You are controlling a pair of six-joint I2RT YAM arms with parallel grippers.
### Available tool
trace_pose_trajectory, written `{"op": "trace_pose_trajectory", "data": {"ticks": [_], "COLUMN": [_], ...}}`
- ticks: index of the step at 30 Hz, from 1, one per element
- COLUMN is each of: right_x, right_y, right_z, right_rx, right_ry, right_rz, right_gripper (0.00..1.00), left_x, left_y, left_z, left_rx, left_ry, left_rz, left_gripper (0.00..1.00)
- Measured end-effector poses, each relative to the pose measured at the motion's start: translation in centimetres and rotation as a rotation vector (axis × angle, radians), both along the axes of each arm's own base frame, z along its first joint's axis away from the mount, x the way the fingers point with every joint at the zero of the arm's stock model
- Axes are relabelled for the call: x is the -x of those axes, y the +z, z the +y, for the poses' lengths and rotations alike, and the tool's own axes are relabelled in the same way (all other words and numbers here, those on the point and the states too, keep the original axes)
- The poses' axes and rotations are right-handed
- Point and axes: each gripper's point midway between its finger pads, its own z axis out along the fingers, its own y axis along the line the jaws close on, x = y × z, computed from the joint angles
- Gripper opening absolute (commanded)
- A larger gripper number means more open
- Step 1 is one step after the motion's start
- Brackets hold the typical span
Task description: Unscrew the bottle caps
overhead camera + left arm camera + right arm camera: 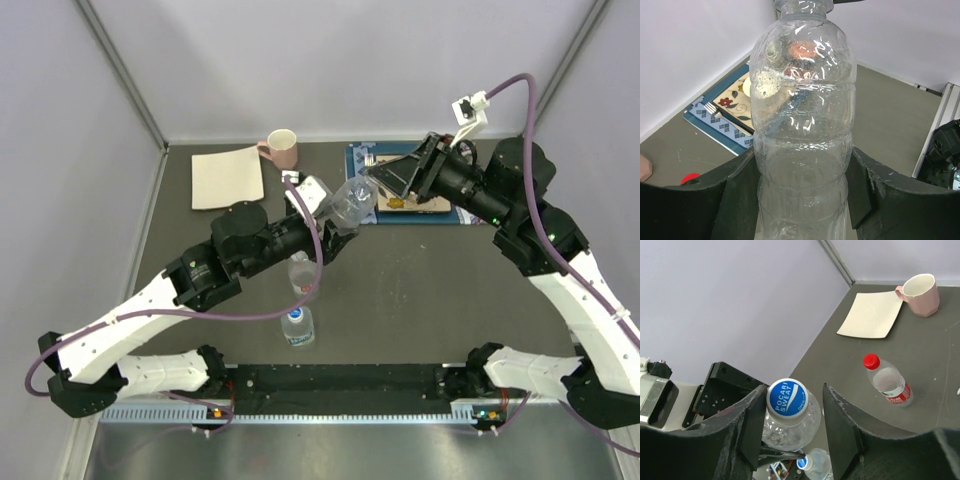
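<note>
Right pincer: the right pincer [794, 390] is apart. Its 2 black fingers [840, 425] sit 1 on each side of the round blue plastic cap with white words [786, 397]. 1 finger looks like it touches the cap. The other shows a small gap, so it is not squeezing yet.
Left pincer: the left pincer [801, 165] is clamped on the clear ribbed plastic bottle [800, 100]. It holds the bottle low on its body, with 1 finger pressed on each side.
Where the bottle is: it is up in the air over the dark grey table [420, 290], near the back, close to the blue mat [355, 160].
Which way it lies: the bottle leans. Its long line runs from the left pincer up and across to the right pincer. The cap end points straight at the right pincer, flat face first.
Nearer arm: the right arm is at the cap. The left arm has the body.
Step now: I think the twist on this cap is about to start.
Next move needs: the right fingers should close on the cap's edge. Then they should turn around the bottle's long line while the left pincer holds tight.
What could go wrong: the bottle looks thin, so it may spin or squash in the left pincer.
Other bottles: 1 bottle with a red cap [871, 360] is on the table, well apart, with its cap on. 1 more blue cap [802, 463] peeks in below.
</note>
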Motion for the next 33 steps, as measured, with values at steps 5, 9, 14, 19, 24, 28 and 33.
{"op": "trace_pose_trajectory", "data": {"ticks": [5, 9, 14, 19, 24, 28, 33], "right_x": [-0.2, -0.4, 0.0, 1.4, 4.3, 7.8, 11.3], "right_y": [-0.3, -0.6, -0.6, -0.2, 1.1, 3.0, 4.5], "right_z": [0.3, 0.4, 0.5, 0.5, 0.1, -0.3, -0.6], "right_rx": [-0.001, 0.006, 0.005, 0.027, 0.038, 0.030, 0.028], "right_ry": [0.005, 0.004, 0.026, 0.097, 0.200, 0.329, 0.473], "right_rz": [0.012, 0.001, -0.012, -0.066, -0.177, -0.319, -0.501], "right_gripper": [0.01, 0.00, 0.00, 0.00, 0.00, 0.00, 0.00], "left_x": [-0.1, -0.1, 0.3, 1.9, 4.7, 8.0, 10.9], "left_y": [-0.6, -0.6, -0.7, -0.4, 0.6, 2.4, 3.9], "left_z": [0.0, 0.0, -0.2, -0.9, -2.0, -2.6, -2.9], "left_rx": [-0.011, -0.004, -0.004, 0.022, 0.072, 0.139, 0.201], "left_ry": [0.003, 0.011, -0.026, -0.133, -0.300, -0.495, -0.756], "left_rz": [0.007, 0.016, 0.021, 0.051, 0.117, 0.167, 0.259], "left_gripper": [0.44, 0.46, 0.46, 0.41, 0.38, 0.40, 0.40]}}
